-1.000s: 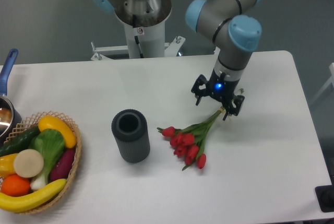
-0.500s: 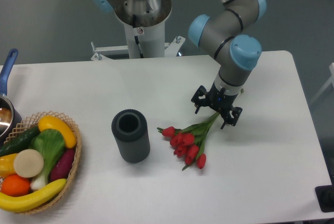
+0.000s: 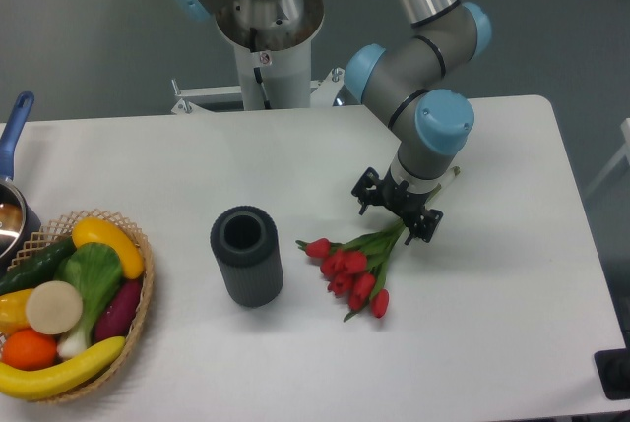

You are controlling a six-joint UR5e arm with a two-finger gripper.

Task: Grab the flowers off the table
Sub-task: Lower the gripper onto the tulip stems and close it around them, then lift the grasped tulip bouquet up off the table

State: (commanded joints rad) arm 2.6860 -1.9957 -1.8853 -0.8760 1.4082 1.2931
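Red buds and green stems on the flowers (image 3: 356, 267), lying on a plain white tabletop (image 3: 492, 324). The vase (image 3: 246, 255) is dark grey with ribbing. The basket (image 3: 133, 230) is tan wicker, stuffed with yellow, green, orange, purple and cream produce. The arm (image 3: 418, 58) is silver-grey with light blue caps, and its end effector (image 3: 397, 207) is black.

A tied bunch of red tulip flowers (image 3: 352, 271) is lying flat on the white table (image 3: 492, 294), stems pointing toward its far right corner.

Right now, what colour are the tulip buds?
Red, on green stems: the flowers, clearest in the fixed camera view.
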